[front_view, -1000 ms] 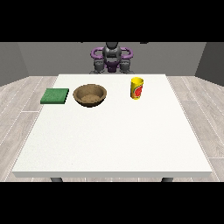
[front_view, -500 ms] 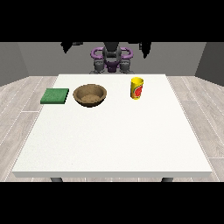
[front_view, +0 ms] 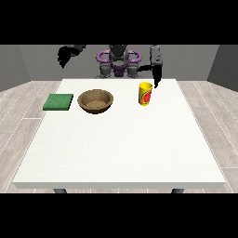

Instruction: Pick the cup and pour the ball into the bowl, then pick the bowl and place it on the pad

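A white table (front_view: 119, 139) fills the middle of the view, and the robot (front_view: 119, 62) stands behind its far edge, at 12 o'clock. Three things lie in a row on the far part of the table.

The cup (front_view: 146, 94) is yellow with a red mark on its side. It stands upright at about 1 o'clock from the table's middle. The ball cannot be seen from here, as the cup's wall hides what is inside.

The bowl (front_view: 95, 101) is brown and stands at about 11 o'clock, well apart from the cup, which is at its 3 o'clock. The pad (front_view: 58, 102) is green and flat; it lies just beside the bowl, at the bowl's 9 o'clock, not touching it.

The hand at the view's right (front_view: 156, 76) hangs above the table's far edge with its fingers pointing down. It is near the cup, at the cup's 1 o'clock, and it holds nothing; I cannot tell if it touches the cup. Its fingers look straight and released.

The hand at the view's left (front_view: 64, 56) is raised high at 10 o'clock, beyond the table's far corner and well apart from all three things. It holds nothing, and whether its fingers are released or clenched I cannot tell.
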